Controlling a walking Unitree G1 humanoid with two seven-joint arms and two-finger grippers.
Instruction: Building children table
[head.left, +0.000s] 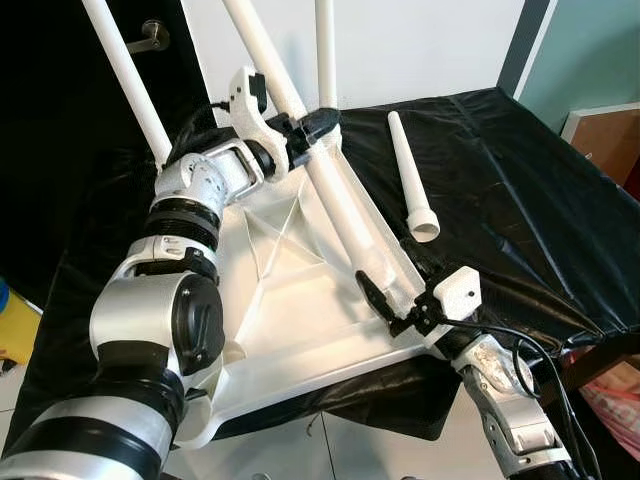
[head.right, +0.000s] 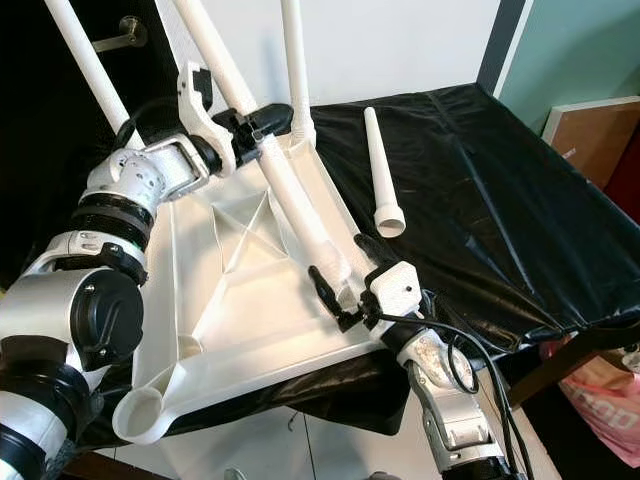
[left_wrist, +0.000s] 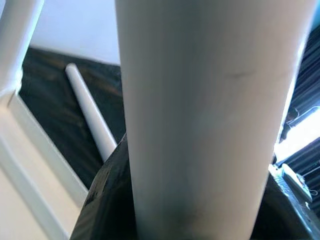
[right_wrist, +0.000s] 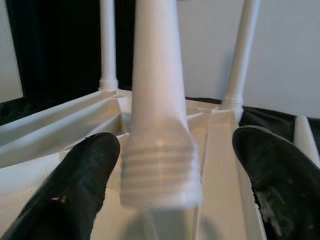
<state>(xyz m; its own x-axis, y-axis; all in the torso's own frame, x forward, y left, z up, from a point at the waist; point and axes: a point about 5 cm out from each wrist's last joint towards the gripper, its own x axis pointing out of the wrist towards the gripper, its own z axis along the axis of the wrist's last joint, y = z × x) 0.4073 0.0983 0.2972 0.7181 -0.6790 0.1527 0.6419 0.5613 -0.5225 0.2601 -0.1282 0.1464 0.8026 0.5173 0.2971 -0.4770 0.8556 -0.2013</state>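
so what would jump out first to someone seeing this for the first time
The upturned white table top lies on a black cloth, with two legs already standing in its far corners. A third leg is held slanted over it: the left pincer is shut on its shaft, while the open right pincer flanks its threaded end near the front corner. A spare leg lies loose on the cloth.
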